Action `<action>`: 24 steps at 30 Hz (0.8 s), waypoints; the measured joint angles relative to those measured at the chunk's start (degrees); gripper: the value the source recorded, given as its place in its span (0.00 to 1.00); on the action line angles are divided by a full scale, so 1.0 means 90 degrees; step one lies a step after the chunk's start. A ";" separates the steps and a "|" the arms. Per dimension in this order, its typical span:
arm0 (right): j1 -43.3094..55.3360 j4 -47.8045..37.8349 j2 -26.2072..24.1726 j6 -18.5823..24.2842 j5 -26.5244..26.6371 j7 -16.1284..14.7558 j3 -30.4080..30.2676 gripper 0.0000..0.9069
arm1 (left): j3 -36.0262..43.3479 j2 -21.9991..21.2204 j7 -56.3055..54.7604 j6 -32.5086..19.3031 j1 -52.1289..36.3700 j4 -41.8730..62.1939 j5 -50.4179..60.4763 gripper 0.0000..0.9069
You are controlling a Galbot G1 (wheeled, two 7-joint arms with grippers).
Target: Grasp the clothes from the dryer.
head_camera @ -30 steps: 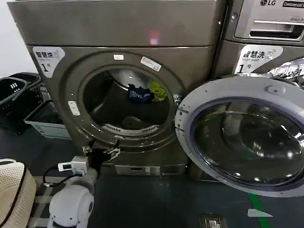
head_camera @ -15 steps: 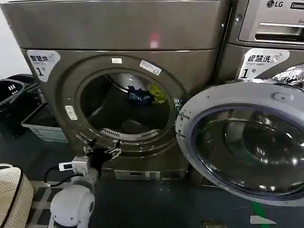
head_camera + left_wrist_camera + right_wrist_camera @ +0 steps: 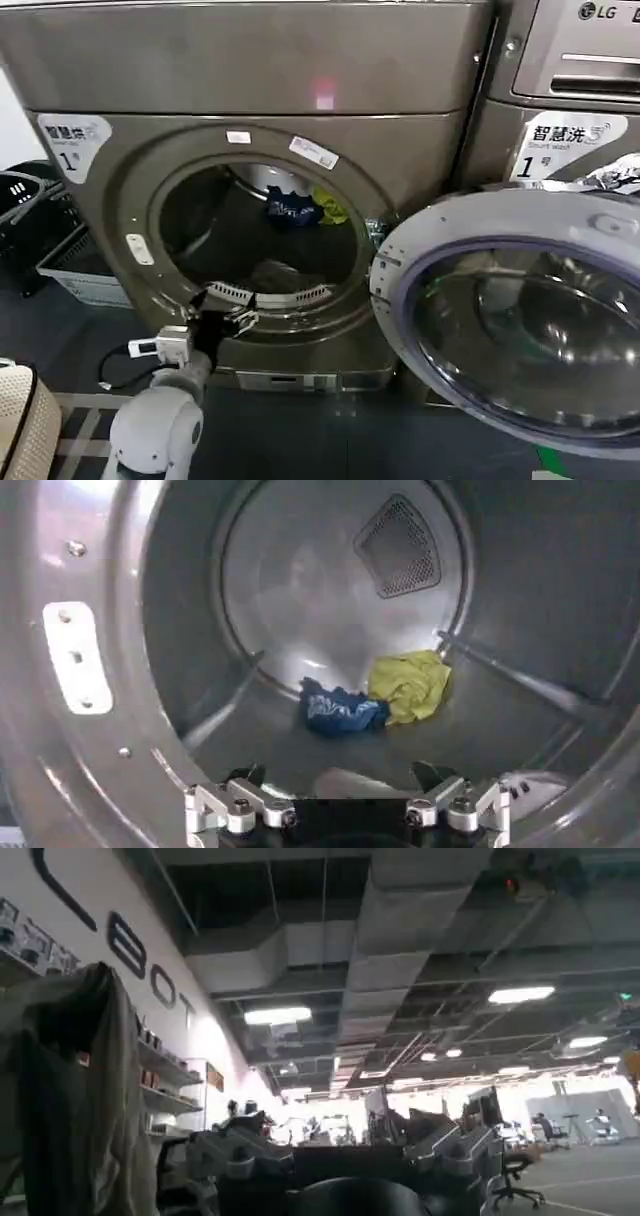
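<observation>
The dryer (image 3: 250, 120) and its open door (image 3: 520, 320) run past the edges.

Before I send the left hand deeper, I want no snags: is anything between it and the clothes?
Nothing visible blocks it. The left hand sits open at the dryer porthole's lower rim; bare drum floor leads to the clothes at the back.

The large bronze-grey metal front-loading dryer (image 3: 270, 90) carries the garments inside its round steel drum (image 3: 300, 610). On the drum's lower wall lie a dark navy blue garment (image 3: 338, 709) and a yellow-green garment (image 3: 412, 684), touching side by side. A pale grey-white grille sits at the porthole's lower rim.
</observation>
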 measured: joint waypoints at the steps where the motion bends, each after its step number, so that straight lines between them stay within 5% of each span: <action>1: 0.0010 0.0000 0.0005 0.0000 0.0001 0.0000 -0.0001 1.00 | 0.0003 0.0002 0.0002 0.0000 0.0005 -0.0002 0.0005 1.00; 24: 0.0102 -0.0050 0.0020 0.0041 -0.0028 -0.0010 -0.0121 1.00 | -0.0053 0.0006 0.0035 0.0000 0.0139 -0.0092 0.0066 1.00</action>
